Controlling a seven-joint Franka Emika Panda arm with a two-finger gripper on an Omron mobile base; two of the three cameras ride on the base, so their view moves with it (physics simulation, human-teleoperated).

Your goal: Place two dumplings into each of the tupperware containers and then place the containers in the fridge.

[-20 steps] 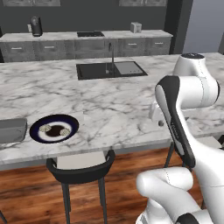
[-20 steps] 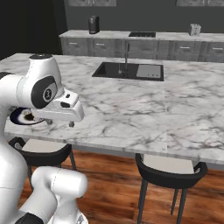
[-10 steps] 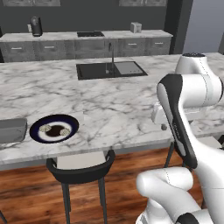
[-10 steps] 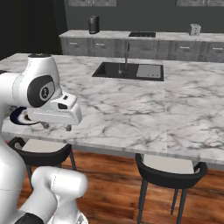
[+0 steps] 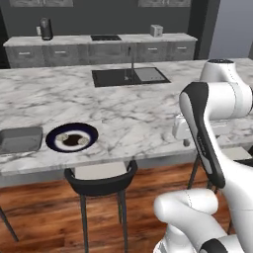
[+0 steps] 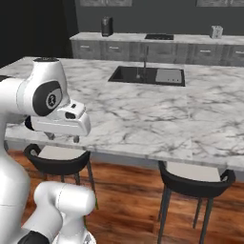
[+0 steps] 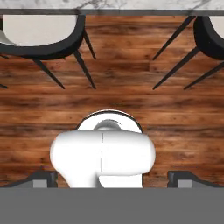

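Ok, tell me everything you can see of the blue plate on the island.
The plate is round and dark blue with a paler ring inside its rim. It lies flat on the marble counter near the front edge, above a black stool. A dark brown blob and pale lumps sit in its middle, too small to count. A grey tupperware container lies just beside it, apart.

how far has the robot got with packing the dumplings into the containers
Nothing looks done yet. One container sits empty on the counter beside the blue plate, whose contents are too blurry to tell. The gripper hangs open and empty at the counter's edge. Filling the containers and moving them to the fridge are all left.
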